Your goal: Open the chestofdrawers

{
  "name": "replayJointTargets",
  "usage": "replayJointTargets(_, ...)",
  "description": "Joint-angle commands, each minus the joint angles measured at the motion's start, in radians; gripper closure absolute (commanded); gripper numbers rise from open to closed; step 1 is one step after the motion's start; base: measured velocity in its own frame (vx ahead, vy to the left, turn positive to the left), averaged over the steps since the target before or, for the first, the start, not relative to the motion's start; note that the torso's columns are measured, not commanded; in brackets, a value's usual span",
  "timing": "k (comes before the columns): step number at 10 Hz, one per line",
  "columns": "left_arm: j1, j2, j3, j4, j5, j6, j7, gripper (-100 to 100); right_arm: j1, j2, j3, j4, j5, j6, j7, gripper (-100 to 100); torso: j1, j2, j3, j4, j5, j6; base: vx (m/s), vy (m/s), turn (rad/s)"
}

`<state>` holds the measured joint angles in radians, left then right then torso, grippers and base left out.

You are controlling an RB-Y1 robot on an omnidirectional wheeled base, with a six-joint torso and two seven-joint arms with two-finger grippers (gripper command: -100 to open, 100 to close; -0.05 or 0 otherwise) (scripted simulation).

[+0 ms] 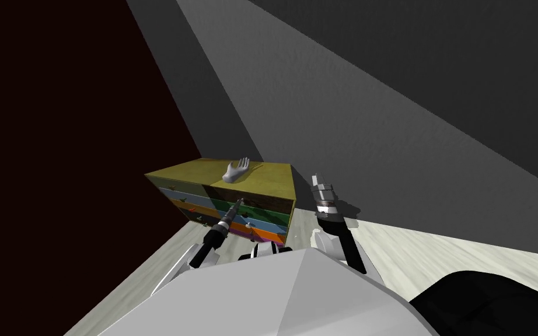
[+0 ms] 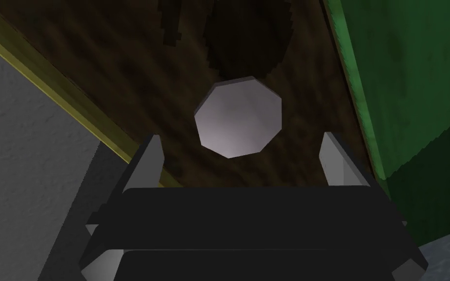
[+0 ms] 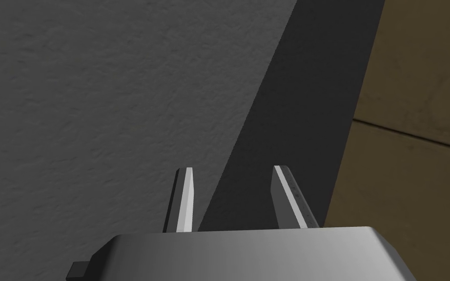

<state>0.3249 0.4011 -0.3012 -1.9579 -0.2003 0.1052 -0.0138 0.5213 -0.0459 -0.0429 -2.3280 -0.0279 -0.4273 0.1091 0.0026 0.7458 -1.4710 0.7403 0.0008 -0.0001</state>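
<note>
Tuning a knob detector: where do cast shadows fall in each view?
Left wrist view: the pale knob casts a round dark shadow on the brown drawer front. Right wrist view: a dark shadow band crosses the grey wall. Head view: slanted shade bands on the grey wall.

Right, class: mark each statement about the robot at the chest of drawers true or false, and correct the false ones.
1. The left gripper is open, with a pale knob ahead between its fingers. True.
2. That knob sits on a green drawer front. False: it sits on a dark brown front; the green front is beside it.
3. A white hand-shaped figure sits on top of the chest of drawers. True.
4. The right gripper is shut on a handle. False: its fingers are apart and hold nothing.
</note>
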Motion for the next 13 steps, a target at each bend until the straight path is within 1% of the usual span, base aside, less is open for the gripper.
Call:
replayJointTargets(1, 0.015, 0.01, -0.007, -0.021, -0.001, 0.003, 0.001, 100, 0.0, 0.0, 0.0, 0.0, 0.0, 0.0, 0.0, 0, -0.001, -0.002, -0.001, -0.001, 0.0, 0.0, -0.101, 0.044, 0.057)
replayJointTargets(3, 0.027, 0.017, -0.012, -0.037, -0.002, 0.006, 0.001, 100, 0.0, 0.0, 0.0, 0.0, 0.0, 0.0, 0.0, 0, 0.001, -0.001, -0.001, 0.0, 0.0, 0.0, -0.176, 0.075, 0.036)
replayJointTargets(4, 0.039, 0.024, -0.016, -0.053, -0.003, 0.008, 0.002, 100, 0.0, 0.0, 0.0, 0.0, 0.0, 0.0, 0.0, 0, -0.002, -0.004, -0.002, -0.001, 0.0, 0.0, -0.202, 0.053, 0.053)
replayJointTargets(5, 0.031, 0.019, -0.014, -0.045, -0.002, 0.009, 0.001, 100, -0.001, 0.0, 0.0, 0.0, 0.0, 0.0, 0.0, 0, -0.004, -0.006, -0.004, -0.002, -0.001, 0.0, -0.096, 0.025, 0.009)
replayJointTargets(6, 0.02, 0.013, -0.01, -0.029, -0.001, 0.008, 0.001, -100, 0.0, 0.0, 0.0, 0.0, 0.0, 0.0, 0.0, 0, -0.005, -0.013, -0.008, -0.004, -0.002, 0.0, 0.063, -0.027, -0.042)
replayJointTargets(8, 0.009, 0.007, -0.006, -0.014, 0.0, 0.007, 0.001, -100, 0.0, 0.0, 0.0, 0.0, 0.0, 0.0, 0.0, 0, -0.007, -0.021, -0.013, -0.006, -0.002, 0.0, 0.154, -0.058, -0.038)
replayJointTargets(10, -0.006, -0.002, -0.001, 0.005, 0.001, 0.006, 0.0, -100, 0.0, 0.0, 0.0, 0.0, 0.0, 0.0, 0.0, 0, -0.002, -0.009, -0.006, -0.003, -0.001, 0.0, 0.168, -0.057, -0.038)
replayJointTargets(11, -0.001, 0.002, -0.003, -0.003, 0.001, 0.008, 0.001, -100, 0.0, 0.0, 0.0, 0.0, 0.0, 0.0, 0.0, 0, -0.002, -0.007, -0.004, -0.002, -0.001, 0.0, 0.08, -0.031, -0.005)
replayJointTargets(12, -0.03, -0.006, 0.013, 0.023, 0.005, 0.018, 0.003, -100, 0.0, 0.0, 0.0, 0.0, 0.0, 0.0, 0.0, 0, -0.001, -0.001, -0.001, -0.001, 0.0, 0.0, 0.001, -0.012, -0.156)
replayJointTargets(13, -0.049, -0.012, 0.024, 0.04, 0.008, 0.024, 0.004, -100, 0.0, 0.0, 0.0, 0.0, 0.0, 0.0, 0.0, 0, -0.001, 0.0, 0.0, 0.0, 0.0, 0.001, -0.033, -0.005, -0.151)
